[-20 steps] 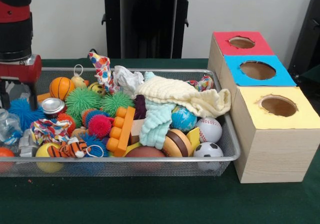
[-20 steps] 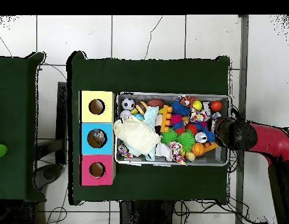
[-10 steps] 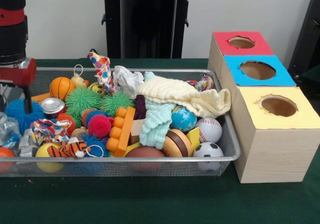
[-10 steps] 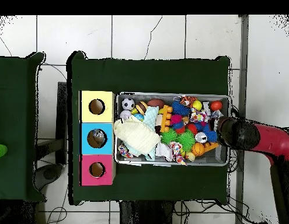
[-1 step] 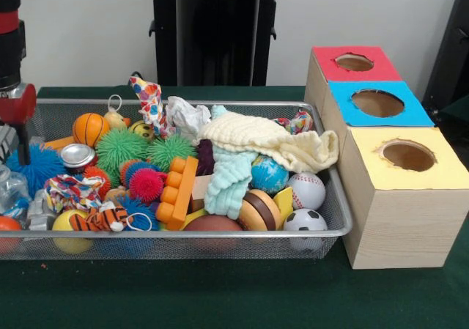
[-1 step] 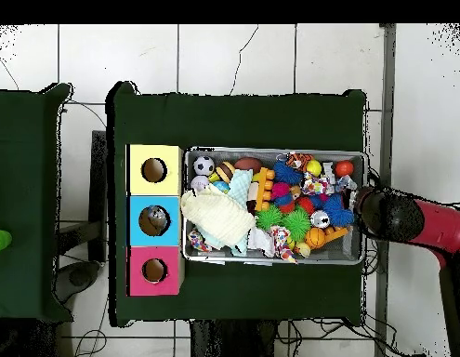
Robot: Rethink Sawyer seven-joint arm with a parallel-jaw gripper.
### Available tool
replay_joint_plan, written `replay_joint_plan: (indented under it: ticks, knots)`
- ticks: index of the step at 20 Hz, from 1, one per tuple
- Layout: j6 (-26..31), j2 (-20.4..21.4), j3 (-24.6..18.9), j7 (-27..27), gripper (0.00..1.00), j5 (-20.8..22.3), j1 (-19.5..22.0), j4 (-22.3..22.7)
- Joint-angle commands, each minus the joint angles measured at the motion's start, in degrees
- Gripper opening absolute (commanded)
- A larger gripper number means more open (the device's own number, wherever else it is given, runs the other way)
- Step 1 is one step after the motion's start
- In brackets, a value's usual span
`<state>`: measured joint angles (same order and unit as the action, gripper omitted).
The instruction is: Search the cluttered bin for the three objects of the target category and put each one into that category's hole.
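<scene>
Wire mesh bin (image 5: 333,223), silver, long and shallow, sits on green cloth, heaped with toys. Balls lie at the end nearest the boxes: soccer ball (image 5: 305,220), baseball (image 5: 307,190), blue globe ball (image 5: 269,174); a small basketball (image 5: 90,128) at the opposite end. Cream cloth (image 5: 267,140) is draped over the pile. Just beside the bin, three wooden boxes in a row, each with a round hole on top: red (image 5: 355,62), blue (image 5: 377,102), yellow (image 5: 407,155).

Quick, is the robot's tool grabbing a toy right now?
Tool: cannot be told; it sits at the bin's end, mostly out of view.
</scene>
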<state>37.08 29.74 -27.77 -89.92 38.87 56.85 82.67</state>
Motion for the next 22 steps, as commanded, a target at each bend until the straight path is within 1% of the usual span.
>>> replay_joint_plan:
  ticks: [1,6,10,15,17,20,22]
  knots:
    - [4.44,-3.81,-4.03,13.55,1.0,0.48,0.17,-1.14]
    - [5.95,-2.18,-4.41,13.02,1.0,-0.51,-0.46,-0.32]
    - [8.0,-1.46,-4.72,13.51,1.0,-1.2,-0.93,-1.39]
    - [10.96,0.71,-5.19,15.76,1.0,-1.42,-1.25,-3.05]
    - [9.9,-0.07,-5.51,16.13,1.0,-0.71,-1.0,-3.89]
    - [7.77,-2.63,-6.0,16.51,1.0,0.69,-0.62,-5.6]
    - [7.42,-3.75,-6.2,16.37,1.0,1.05,-0.89,-6.74]
